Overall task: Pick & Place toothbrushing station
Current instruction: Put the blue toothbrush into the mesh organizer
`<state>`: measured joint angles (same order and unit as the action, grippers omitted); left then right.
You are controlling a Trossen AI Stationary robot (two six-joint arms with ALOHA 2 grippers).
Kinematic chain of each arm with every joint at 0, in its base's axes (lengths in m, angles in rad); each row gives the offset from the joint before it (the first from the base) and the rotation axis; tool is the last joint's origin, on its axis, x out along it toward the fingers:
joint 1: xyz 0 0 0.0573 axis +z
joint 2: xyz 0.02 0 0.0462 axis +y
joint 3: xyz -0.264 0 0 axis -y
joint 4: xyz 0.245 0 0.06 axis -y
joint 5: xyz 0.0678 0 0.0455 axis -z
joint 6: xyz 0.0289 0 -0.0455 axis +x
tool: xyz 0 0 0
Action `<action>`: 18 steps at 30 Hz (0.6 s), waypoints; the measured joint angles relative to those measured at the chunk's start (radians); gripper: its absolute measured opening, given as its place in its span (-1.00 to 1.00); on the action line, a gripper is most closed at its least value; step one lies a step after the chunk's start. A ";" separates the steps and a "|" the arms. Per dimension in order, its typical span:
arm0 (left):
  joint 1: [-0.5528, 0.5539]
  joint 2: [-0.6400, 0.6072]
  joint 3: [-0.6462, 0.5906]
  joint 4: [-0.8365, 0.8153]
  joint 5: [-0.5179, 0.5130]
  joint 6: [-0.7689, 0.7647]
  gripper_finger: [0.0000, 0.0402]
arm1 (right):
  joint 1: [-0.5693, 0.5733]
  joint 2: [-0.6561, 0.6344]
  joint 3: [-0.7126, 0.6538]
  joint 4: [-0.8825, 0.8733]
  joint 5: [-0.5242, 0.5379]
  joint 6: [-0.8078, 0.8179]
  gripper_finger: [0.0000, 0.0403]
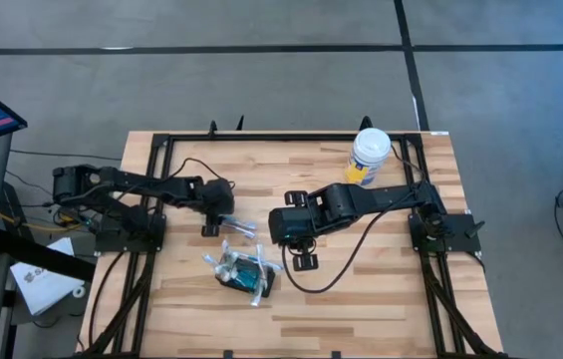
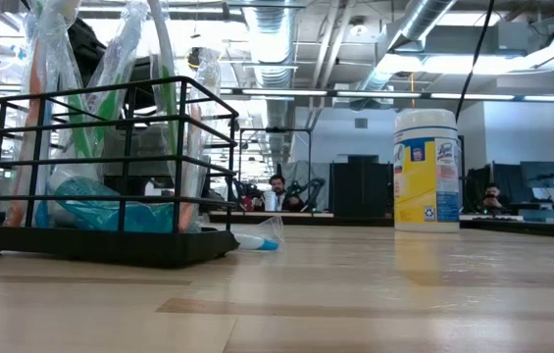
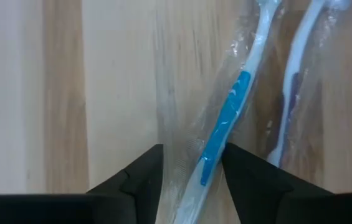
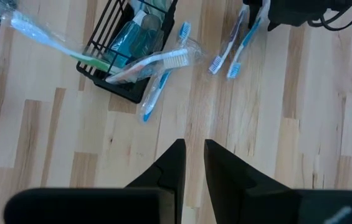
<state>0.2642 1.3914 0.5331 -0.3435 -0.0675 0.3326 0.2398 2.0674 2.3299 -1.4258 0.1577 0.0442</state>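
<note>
The left gripper (image 1: pixel 217 221) is seen low over the wooden table (image 1: pixel 381 289), its fingers (image 3: pixel 139 180) spread apart with a blue-handled toothbrush (image 3: pixel 225 124) in a clear wrapper lying between the tips. In the left wrist view the handle runs through the gap without being visibly pinched; whether either finger touches the wrapper cannot be told. A second wrapped toothbrush (image 3: pixel 291 93), white with a purple mark, lies just beside the first, outside the fingers.

The toothbrushing station (image 1: pixel 242 273), a black wire holder, is placed nearer the table's front edge than the left gripper, a short way off and apart from it. Wrapped toothbrushes (image 2: pixel 56 108) and a teal bottle (image 2: pixel 100 211) are seen standing and lying in it, and one wrapped brush (image 4: pixel 154 93) lies against its side.

The right gripper (image 1: pixel 301 239) is held above the table's middle, its fingers (image 4: pixel 172 163) nearly together with only a narrow gap and nothing between them. The station lies beyond its fingertips, toward the left arm's side.

A white-lidded, yellow-labelled canister (image 1: pixel 370 157) stands upright well behind the right gripper, near the table's far edge.
</note>
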 joint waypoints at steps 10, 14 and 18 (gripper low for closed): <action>0.000 0.010 -0.002 0.022 -0.039 0.003 -0.91 | 0.000 0.000 0.000 0.006 0.000 -0.002 -0.75; 0.001 0.010 -0.003 0.022 -0.022 0.004 -0.95 | 0.000 0.000 0.000 0.006 0.000 -0.002 -0.75; 0.001 -0.010 -0.006 0.021 -0.019 0.002 -0.96 | 0.000 0.000 0.000 0.006 0.000 -0.002 -0.75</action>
<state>0.2649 1.3817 0.5275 -0.3223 -0.0870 0.3343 0.2396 2.0674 2.3299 -1.4197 0.1577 0.0418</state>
